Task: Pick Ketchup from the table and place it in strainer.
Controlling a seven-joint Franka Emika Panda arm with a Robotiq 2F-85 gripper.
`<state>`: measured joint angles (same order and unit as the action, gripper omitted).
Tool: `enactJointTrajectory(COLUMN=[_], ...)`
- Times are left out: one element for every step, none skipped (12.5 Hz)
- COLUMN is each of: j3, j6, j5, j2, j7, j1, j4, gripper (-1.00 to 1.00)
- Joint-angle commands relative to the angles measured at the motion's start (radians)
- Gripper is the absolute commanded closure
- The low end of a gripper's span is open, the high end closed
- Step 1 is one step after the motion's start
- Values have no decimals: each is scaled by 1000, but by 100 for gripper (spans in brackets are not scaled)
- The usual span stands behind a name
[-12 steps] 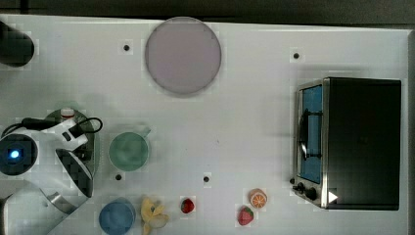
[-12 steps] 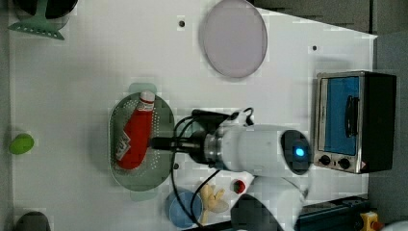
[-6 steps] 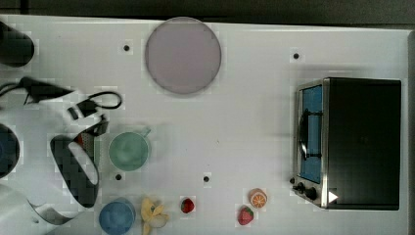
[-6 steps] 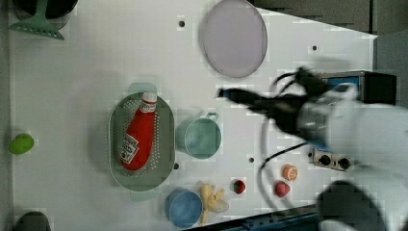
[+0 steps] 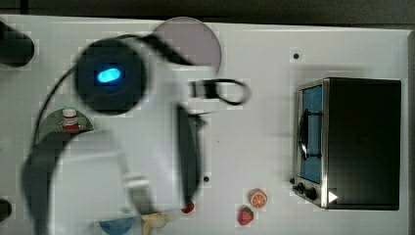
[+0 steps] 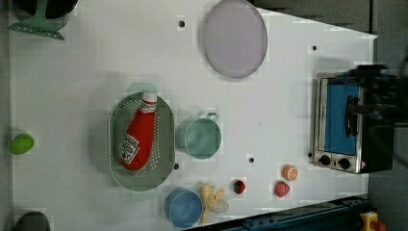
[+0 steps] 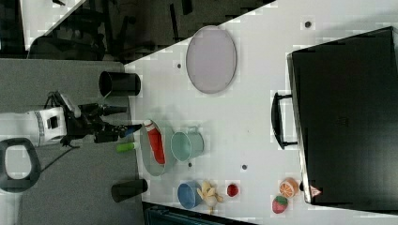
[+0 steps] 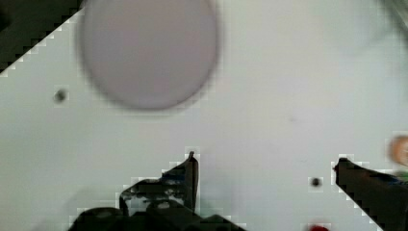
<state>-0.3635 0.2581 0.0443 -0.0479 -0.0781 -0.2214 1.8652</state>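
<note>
The ketchup (image 6: 138,138) lies flat inside the strainer (image 6: 163,139), on the dotted bottom. In the left view its long axis runs nearly along the long axis of the oval basket, only a little tilted: the white cap points to the top of the left view and slightly to the left view's right, and the wide red base with the label points to the bottom. The cap end is close to the upper rim of the strainer, and the base stays well inside the lower rim. In the top view a part of the strainer (image 5: 51,125) and the white cap with a bit of red under it (image 5: 70,120) show beside the blurred arm.

Just beside the strainer, on the left view's right, a round green cup (image 6: 202,138) stands on the white worktop (image 6: 288,96); nothing is seen inside it. Below it a blue cup (image 6: 184,208) stands near a toy banana (image 6: 211,204), also with nothing seen inside. The greyish-lilac plate (image 6: 234,38) near the top of the left view carries nothing.

The gripper (image 8: 264,166) is released: in the wrist view its two dark fingers (image 8: 185,180) stand wide apart above the bare worktop, with nothing between them, and the plate lies further away.
</note>
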Motion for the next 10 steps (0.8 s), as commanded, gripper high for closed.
enactJointTrajectory(j3=[71,90,109,121,129,137,146,152,154,154], j6=[-132,-177,-219,-233,-233,-231,-227,-219,-216,-216], j5=[-42,-50,-50,-50,-50,-52,-52,-52,-52,-52], j2=[-29,-31,-35,-35,-35,-33,-31,-31,-31,-31], j7=[7,8,10,10,10,10,10,10,10,10], j1=[-29,-29,-29,-29,-29,-29,-29,-29,-29,-29], j4=[-93,-118,-138,-150,-149,-145,-143,-143,-143,-143], gripper=[-100,-100,-100,-100,-100,-100,-100,-100,-100,-100])
